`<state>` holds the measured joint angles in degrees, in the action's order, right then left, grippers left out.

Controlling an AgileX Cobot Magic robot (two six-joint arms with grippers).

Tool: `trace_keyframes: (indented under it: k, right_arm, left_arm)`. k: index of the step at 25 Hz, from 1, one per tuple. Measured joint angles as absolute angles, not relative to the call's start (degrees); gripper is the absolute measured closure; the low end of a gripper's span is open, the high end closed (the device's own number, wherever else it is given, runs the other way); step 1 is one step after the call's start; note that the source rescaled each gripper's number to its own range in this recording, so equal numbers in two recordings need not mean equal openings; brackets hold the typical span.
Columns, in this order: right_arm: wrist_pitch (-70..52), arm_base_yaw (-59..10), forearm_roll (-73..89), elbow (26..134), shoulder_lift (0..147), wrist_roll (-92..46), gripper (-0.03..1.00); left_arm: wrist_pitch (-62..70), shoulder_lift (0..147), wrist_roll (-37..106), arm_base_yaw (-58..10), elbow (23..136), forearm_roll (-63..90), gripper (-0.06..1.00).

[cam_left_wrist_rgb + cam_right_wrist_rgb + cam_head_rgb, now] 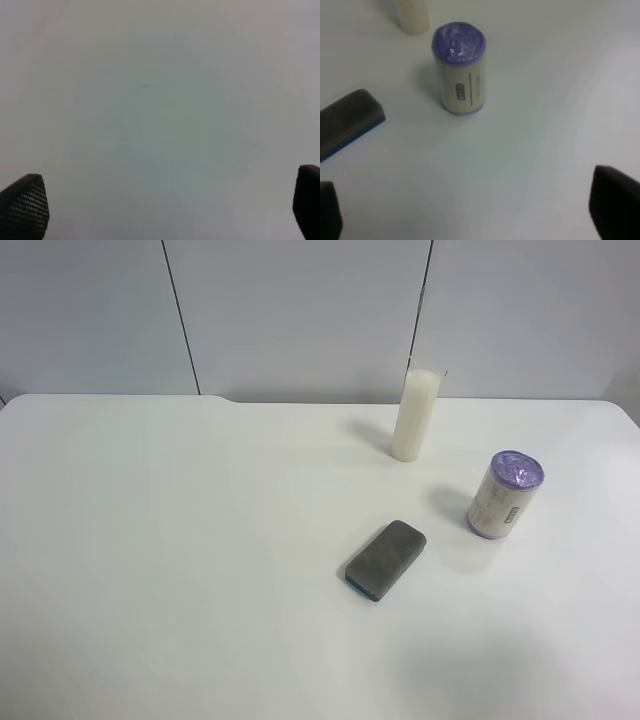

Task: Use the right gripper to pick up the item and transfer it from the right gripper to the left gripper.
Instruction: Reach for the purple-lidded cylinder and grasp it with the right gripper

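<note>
Handling: roll (505, 496) is probably light and fairly stiff. The wrap looks glossy, so it may be slippery, and a hard pinch could dent it. Grip across the label at mid-height and leave one purple end free for the handover.

Looks: short upright cylinder, crinkled purple top, purple band at base, cream label with dark print.

Left to right on the counter (150, 540): grey block (386, 559), candle (416, 415), roll, all apart.

Left tool (167, 202): spread wide, holding nothing, only counter under it. Right tool (472, 210): spread wide, holding nothing, roll ahead and not yet reached.
</note>
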<state>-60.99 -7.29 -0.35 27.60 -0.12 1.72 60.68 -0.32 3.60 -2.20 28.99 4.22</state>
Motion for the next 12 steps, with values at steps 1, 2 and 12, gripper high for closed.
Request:
trace_keyframes:
  k: [1, 2, 12]
  right_arm:
    - [-60.99, -7.29, -0.35, 27.60, -0.12, 1.72, -0.03]
    - [-60.99, -7.29, -0.35, 27.60, -0.12, 1.72, -0.03]
    - [-60.99, -7.29, -0.35, 27.60, -0.12, 1.72, -0.03]
  left_arm:
    - [60.68, -0.32, 3.60, -2.20, 28.99, 4.22, -0.06]
    - [60.68, -0.32, 3.60, -2.20, 28.99, 4.22, -0.06]
    - [60.68, -0.32, 3.60, -2.20, 28.99, 4.22, -0.06]
